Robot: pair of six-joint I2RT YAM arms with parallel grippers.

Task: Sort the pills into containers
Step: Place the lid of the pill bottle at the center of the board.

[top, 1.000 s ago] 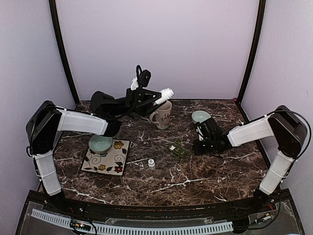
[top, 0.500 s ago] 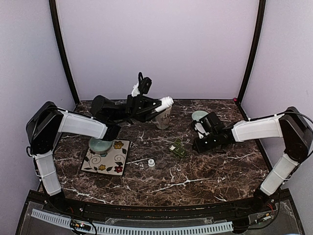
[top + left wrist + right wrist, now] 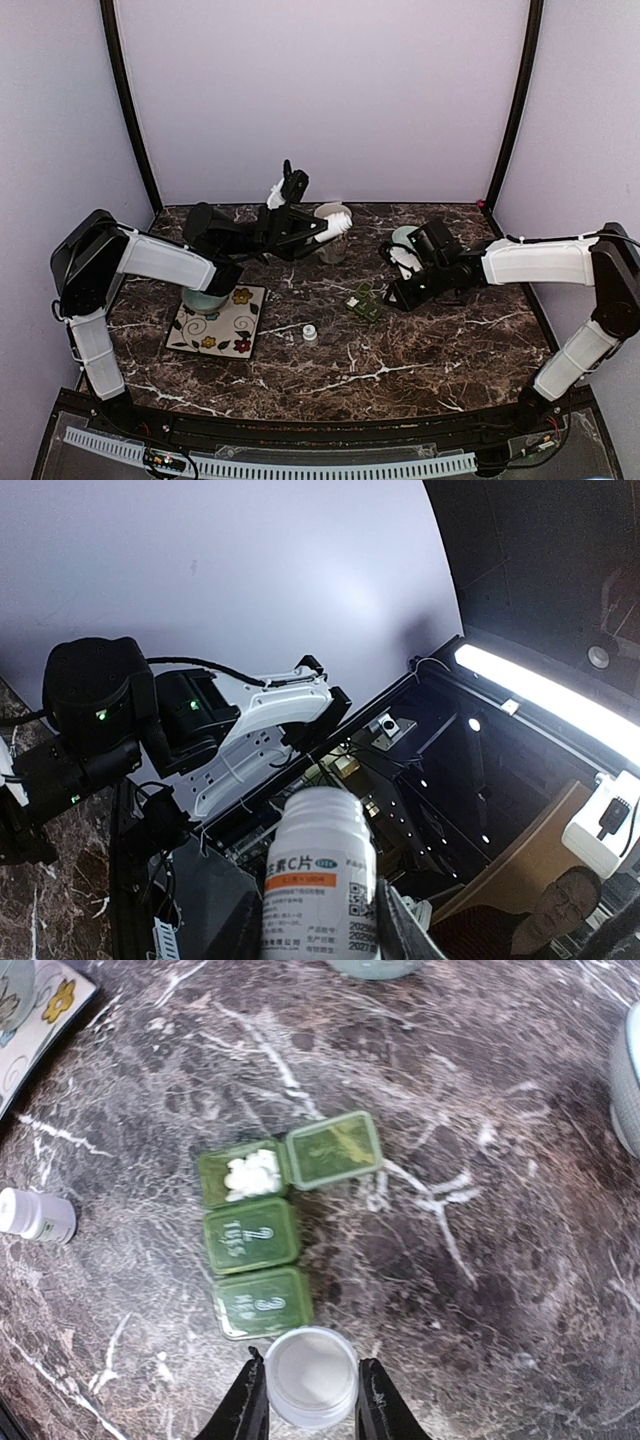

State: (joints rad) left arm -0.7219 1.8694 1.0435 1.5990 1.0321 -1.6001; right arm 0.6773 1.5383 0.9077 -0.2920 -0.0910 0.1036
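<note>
pill box [image 3: 262,1235] — where is it?

on the marble table [image 3: 450,360], near the middle, three green compartments in a strip. in the right wrist view the 12 o'clock one stands open with white pills [image 3: 251,1174] inside, its lid swung to 3 o'clock. the other two are shut.

right gripper [image 3: 310,1390]?

at the box's 6 o'clock in that view, just beside it, jaws clamped on a round white cap [image 3: 311,1368].

and the left gripper [image 3: 308,230]?

at the table's 12 o'clock — closed around a white bottle [image 3: 318,880], tilted with its neck over the mug [image 3: 330,248].
</note>
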